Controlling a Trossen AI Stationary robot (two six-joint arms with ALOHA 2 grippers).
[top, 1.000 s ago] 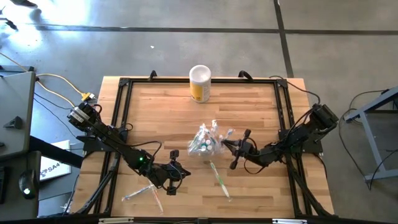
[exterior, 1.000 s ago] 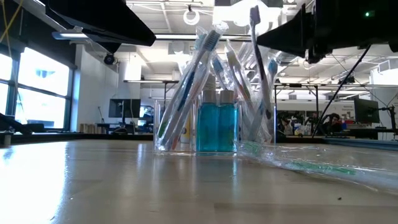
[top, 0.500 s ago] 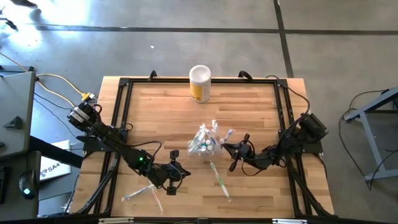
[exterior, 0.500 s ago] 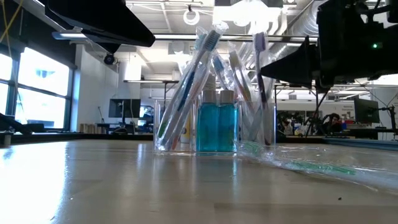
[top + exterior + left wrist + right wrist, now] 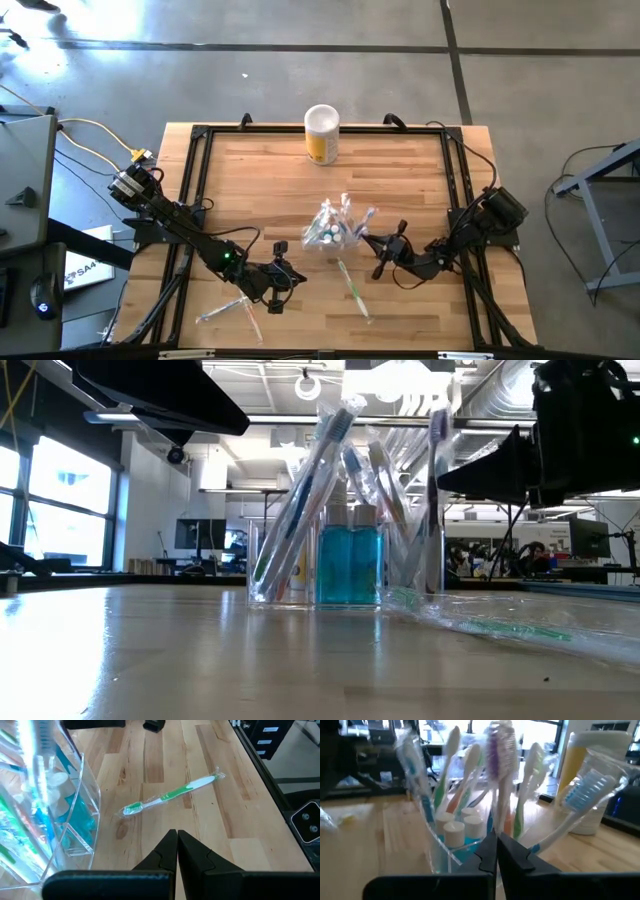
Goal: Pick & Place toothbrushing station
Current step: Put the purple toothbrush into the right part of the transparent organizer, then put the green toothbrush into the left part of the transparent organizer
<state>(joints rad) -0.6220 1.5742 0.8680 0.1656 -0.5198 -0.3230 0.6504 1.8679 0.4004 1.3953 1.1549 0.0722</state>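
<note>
Although the small clear plastic holder (image 5: 328, 231) of wrapped toothbrushes stands at table centre, three wrapped toothbrushes (image 5: 353, 286) (image 5: 232, 309) lie loose at 6 and 7 o'clock. The right gripper (image 5: 379, 243), pressed together on a wrapped purple toothbrush, is placed at 3 o'clock of the holder; the left gripper (image 5: 283, 277), pressed together, at 7 o'clock. Open board is left toward 12 o'clock, short of the yellow canister (image 5: 321, 134).

A wooden table (image 5: 260, 190) stands on a grey concrete floor (image 5: 520, 80); large bright windows (image 5: 60, 510) and ceiling lights (image 5: 400, 380) fill the room behind.
</note>
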